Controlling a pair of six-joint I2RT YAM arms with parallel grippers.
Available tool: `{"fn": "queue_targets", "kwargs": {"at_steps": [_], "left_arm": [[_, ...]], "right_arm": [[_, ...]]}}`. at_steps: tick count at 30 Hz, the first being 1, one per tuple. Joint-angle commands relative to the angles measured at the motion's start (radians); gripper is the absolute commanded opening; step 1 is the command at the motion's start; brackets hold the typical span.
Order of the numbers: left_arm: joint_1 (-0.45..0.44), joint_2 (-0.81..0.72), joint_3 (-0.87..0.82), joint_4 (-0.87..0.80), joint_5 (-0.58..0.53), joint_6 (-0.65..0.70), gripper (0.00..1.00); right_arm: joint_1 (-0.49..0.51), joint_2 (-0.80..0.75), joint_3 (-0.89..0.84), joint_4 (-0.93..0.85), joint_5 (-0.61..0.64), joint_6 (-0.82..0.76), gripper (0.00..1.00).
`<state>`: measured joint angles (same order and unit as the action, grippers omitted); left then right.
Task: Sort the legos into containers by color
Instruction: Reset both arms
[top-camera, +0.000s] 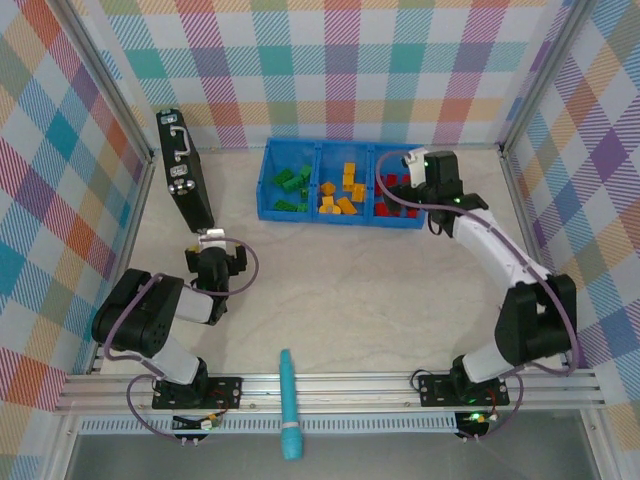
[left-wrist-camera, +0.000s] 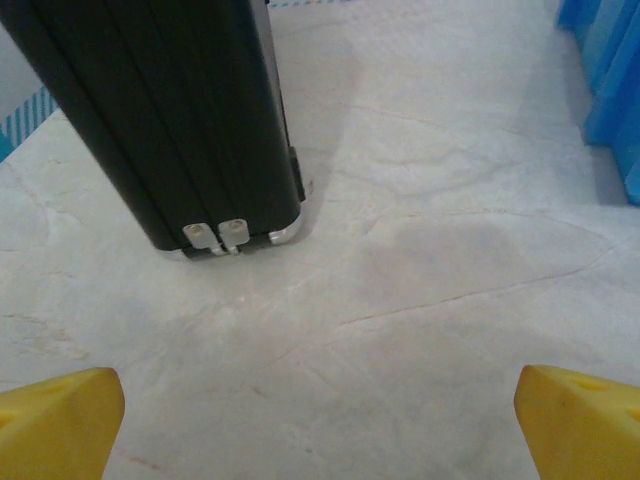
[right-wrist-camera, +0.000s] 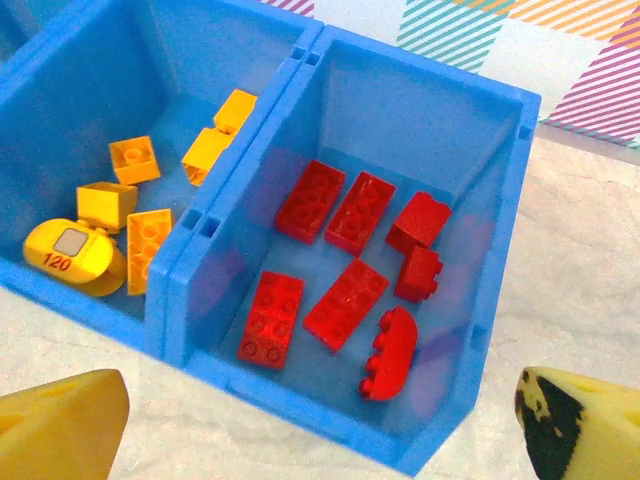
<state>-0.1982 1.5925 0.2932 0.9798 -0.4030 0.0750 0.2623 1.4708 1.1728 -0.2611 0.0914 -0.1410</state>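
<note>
Three compartments of the blue tray (top-camera: 300, 216) each held one color, and this explained the whole arrangement: the green bricks (top-camera: 292, 186) lay in the left one, the yellow-orange bricks (top-camera: 343, 190) in the middle one and the red bricks (right-wrist-camera: 345, 303) in the right one, so that the dividers kept the colors apart. Seven red pieces lay loose and at different angles on the floor of their compartment, as things lie when they are dropped from above and not arranged by hand. The right end effector (right-wrist-camera: 320, 430) hung over the near wall of this red compartment with its jaws spread wide and nothing between them; I judged that it was there because this is the place for letting a red piece fall. The left end effector (left-wrist-camera: 320, 420) was low over the bench (top-camera: 350, 290), near the end of the black case (left-wrist-camera: 170, 120) and well apart from the tray, also fully spread and with nothing in it. Every brick that I could see was inside the tray, so the sorting seemed to me finished or nearly finished.
</note>
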Motion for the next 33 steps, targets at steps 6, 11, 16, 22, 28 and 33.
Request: {"fn": "queue_targets", "kwargs": {"at_steps": [6, 11, 16, 22, 28, 33], "left_arm": [[0.104, -0.012, 0.117, -0.119, 0.230, -0.045, 1.00], [0.117, -0.009, 0.120, -0.119, 0.254, -0.049, 1.00], [0.116, -0.009, 0.120, -0.119, 0.254, -0.049, 1.00], [0.116, -0.010, 0.119, -0.119, 0.253, -0.049, 1.00], [0.117, -0.010, 0.120, -0.119, 0.254, -0.049, 1.00], [0.118, -0.009, 0.120, -0.118, 0.256, -0.049, 1.00]], "right_arm": [[0.004, -0.160, -0.250, 0.121, -0.028, 0.014, 0.99], [-0.004, -0.292, -0.508, 0.378, 0.004, -0.033, 0.99], [-0.065, -0.369, -0.689, 0.567, 0.008, -0.029, 0.99], [-0.209, -0.376, -0.842, 0.823, -0.092, 0.085, 0.99], [-0.261, -0.219, -0.855, 1.003, -0.191, 0.100, 0.99], [-0.264, -0.026, -0.854, 1.183, -0.247, 0.109, 0.99]]}}
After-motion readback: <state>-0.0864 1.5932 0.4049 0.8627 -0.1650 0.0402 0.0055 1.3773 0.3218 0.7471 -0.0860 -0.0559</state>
